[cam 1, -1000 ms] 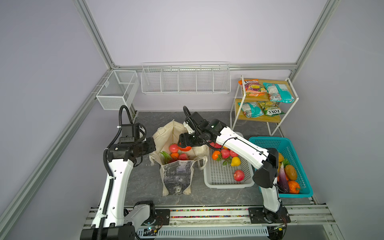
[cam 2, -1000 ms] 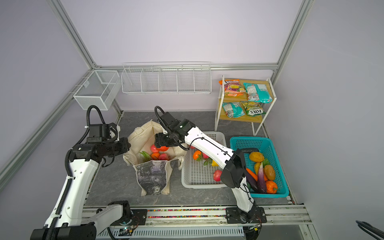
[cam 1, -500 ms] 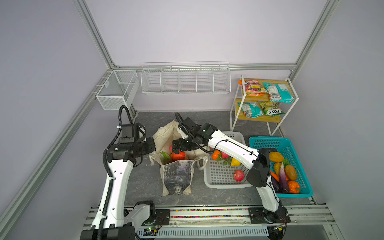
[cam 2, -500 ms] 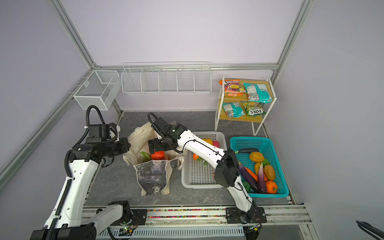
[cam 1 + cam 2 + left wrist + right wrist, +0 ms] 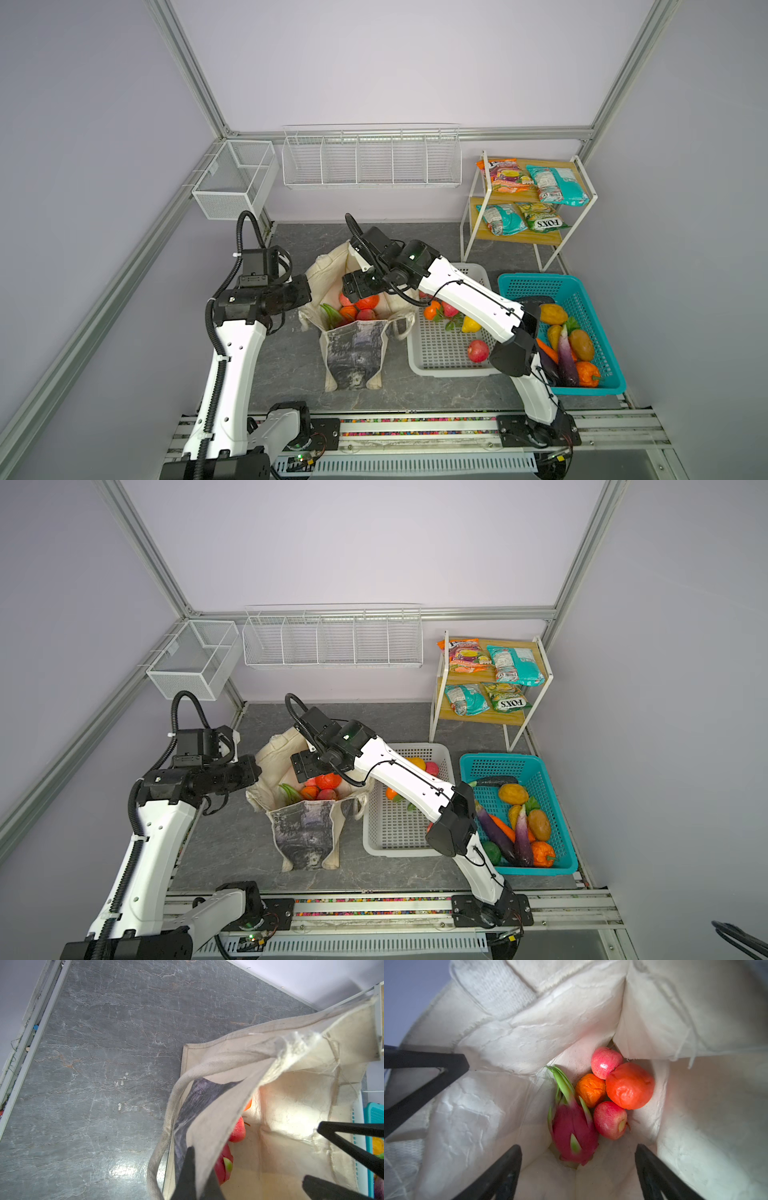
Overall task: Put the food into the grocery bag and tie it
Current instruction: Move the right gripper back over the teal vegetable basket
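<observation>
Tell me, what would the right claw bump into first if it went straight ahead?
Likely the pink dragon fruit in the bag: it lies straight ahead of the open right claw. The round orange-red fruit beside it may sit higher; depth is unclear.

My cream canvas tote point(image 5: 355, 353) stands with its mouth open and its grey-black picture panel facing six o'clock. My left claw point(image 5: 200, 1178) pinches its nine o'clock rim. At the bottom, all touching, sit a pink dragon fruit point(image 5: 572, 1126) at nine o'clock, a wrinkled orange point(image 5: 590, 1089), two red apples point(image 5: 606, 1062) and a larger red-orange fruit point(image 5: 630, 1085).
</observation>
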`<state>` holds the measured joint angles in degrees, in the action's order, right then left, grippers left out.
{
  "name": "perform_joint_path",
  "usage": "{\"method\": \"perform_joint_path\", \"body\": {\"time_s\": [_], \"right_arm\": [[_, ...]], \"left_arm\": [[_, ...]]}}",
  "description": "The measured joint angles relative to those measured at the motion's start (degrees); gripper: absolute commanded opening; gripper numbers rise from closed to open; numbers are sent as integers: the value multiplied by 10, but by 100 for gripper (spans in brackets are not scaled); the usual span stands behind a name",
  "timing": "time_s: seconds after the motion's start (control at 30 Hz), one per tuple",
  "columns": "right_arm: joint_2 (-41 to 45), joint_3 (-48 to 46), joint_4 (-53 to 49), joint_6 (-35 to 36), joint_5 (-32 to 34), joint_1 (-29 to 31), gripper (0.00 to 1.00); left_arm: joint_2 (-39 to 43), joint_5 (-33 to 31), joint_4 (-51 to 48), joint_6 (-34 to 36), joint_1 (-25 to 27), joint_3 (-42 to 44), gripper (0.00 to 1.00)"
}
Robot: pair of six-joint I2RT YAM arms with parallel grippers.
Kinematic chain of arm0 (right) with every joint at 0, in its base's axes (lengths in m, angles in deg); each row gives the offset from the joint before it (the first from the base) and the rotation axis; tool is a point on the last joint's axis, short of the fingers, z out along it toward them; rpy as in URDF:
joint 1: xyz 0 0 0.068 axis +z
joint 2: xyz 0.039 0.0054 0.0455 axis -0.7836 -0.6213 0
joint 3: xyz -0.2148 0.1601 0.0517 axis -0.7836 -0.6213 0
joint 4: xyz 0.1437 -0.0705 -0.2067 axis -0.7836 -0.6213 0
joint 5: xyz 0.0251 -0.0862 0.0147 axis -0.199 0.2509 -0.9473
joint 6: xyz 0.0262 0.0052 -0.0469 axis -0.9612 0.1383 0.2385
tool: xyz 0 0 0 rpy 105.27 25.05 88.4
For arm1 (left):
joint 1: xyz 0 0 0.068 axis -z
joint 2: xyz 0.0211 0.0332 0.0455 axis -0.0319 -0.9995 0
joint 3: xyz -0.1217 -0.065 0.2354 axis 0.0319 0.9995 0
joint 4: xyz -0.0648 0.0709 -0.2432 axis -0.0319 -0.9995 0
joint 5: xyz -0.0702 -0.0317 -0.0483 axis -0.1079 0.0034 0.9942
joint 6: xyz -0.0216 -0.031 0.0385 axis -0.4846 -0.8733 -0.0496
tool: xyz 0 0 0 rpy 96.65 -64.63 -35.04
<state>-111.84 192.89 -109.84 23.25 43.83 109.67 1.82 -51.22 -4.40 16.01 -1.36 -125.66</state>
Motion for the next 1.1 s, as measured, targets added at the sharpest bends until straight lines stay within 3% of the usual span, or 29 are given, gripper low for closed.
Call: {"method": "perform_joint_path", "body": {"time_s": [0.2,0.5,0.73,1.1], "right_arm": [[39,17,-22,17,46,0,89],[165,16,-67,57,161,-6,91],[286,-119,-83,79,235,-62,93],[455,-324,-113,58,255,-214,94]], "left_arm": [[2,0,0,0,0,0,0],[2,0,0,0,0,0,0],[2,0,0,0,0,0,0],[2,-3,0,0,0,0,0]]}}
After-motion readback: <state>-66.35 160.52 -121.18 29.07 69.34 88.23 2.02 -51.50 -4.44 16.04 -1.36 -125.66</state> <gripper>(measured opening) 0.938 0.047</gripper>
